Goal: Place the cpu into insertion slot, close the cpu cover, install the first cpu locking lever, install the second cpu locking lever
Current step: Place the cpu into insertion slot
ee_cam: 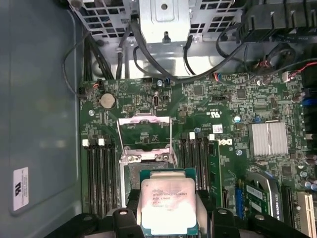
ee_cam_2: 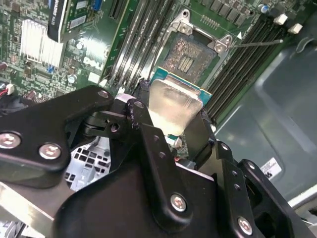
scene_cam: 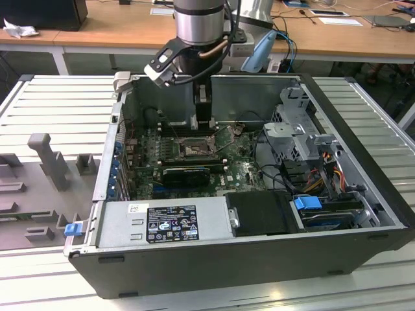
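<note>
My gripper (ee_cam_2: 171,119) is shut on the cpu (ee_cam_2: 174,105), a flat square chip with a silvery top and green edge, held by two opposite sides between black fingers (ee_cam_2: 143,106). In the first wrist view the cpu (ee_cam: 167,202) hangs above the near part of the insertion slot (ee_cam: 148,164), apart from it. In the second wrist view the insertion slot (ee_cam_2: 190,55) lies bare, its beige contact field showing just beyond the chip. The cpu cover (ee_cam: 144,119) stands swung open at the slot's far side. In the exterior view my gripper (scene_cam: 203,124) reaches down into the case above the insertion slot (scene_cam: 193,149).
Long black memory slots (ee_cam: 99,173) flank the socket on both sides. A thin lever wire (ee_cam_2: 262,43) juts out beside it. A finned silver heatsink (ee_cam: 267,139), a drive cage (scene_cam: 301,139) with cables and the power supply (scene_cam: 165,220) crowd the open computer case (scene_cam: 363,162).
</note>
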`<state>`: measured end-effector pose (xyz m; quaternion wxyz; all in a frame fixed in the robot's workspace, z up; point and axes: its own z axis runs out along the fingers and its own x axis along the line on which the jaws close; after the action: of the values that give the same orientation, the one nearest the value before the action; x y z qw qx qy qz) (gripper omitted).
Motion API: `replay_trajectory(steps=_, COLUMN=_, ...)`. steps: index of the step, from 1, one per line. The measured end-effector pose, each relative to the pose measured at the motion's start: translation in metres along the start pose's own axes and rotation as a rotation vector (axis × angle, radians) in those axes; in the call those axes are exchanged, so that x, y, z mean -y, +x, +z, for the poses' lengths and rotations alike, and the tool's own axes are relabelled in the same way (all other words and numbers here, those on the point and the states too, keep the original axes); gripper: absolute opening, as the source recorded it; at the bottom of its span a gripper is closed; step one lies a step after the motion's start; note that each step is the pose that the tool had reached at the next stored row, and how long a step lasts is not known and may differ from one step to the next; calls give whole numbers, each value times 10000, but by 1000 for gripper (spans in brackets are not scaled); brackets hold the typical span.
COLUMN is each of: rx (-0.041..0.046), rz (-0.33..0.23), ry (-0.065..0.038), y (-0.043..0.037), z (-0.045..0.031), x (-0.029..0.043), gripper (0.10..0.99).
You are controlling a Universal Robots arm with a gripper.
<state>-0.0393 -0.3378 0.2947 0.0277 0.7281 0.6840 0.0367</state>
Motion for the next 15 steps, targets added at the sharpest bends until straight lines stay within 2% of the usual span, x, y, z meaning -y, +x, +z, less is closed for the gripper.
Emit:
replay_trajectory(steps=5, rx=-1, rz=-19, ry=0, y=0, z=133, x=17, gripper=529)
replay_trajectory(steps=11, rx=-28, rz=-309, ry=5, y=6, z=249, x=40, gripper=529)
replay_trajectory(steps=13, rx=-34, rz=-374, ry=6, y=34, z=322, x=60, gripper=529)
replay_trajectory(steps=15, rx=-38, rz=-409, ry=6, y=48, z=356, x=70, gripper=529)
